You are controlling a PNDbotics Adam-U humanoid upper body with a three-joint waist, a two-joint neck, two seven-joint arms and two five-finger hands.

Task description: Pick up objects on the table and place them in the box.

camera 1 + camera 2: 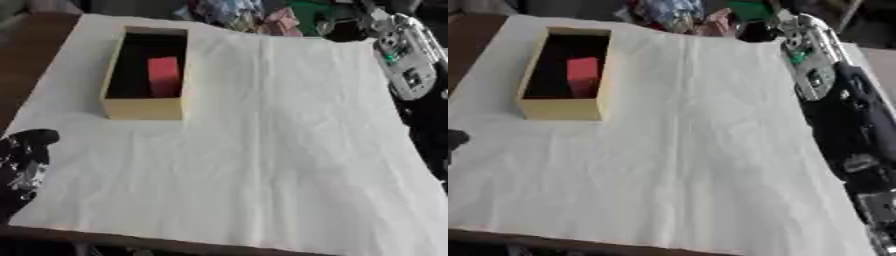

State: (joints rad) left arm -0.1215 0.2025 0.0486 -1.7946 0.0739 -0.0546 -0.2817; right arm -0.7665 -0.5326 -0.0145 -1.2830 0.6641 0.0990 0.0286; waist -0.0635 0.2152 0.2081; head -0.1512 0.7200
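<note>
A tan open box [144,108] stands on the white cloth at the far left. Inside it, against the right wall, lies a red block [164,75]. My left hand [24,162] shows as a dark shape at the lower left edge, well in front of the box and apart from it. My right hand [809,60], silver and black, hangs over the cloth's far right edge, with its black forearm [859,130] running down the right side. It is far from the box, and I see nothing in it.
The white cloth [262,150] covers most of the table, and brown tabletop [26,60] shows along the left. Colourful clutter [254,17] lies beyond the cloth's far edge.
</note>
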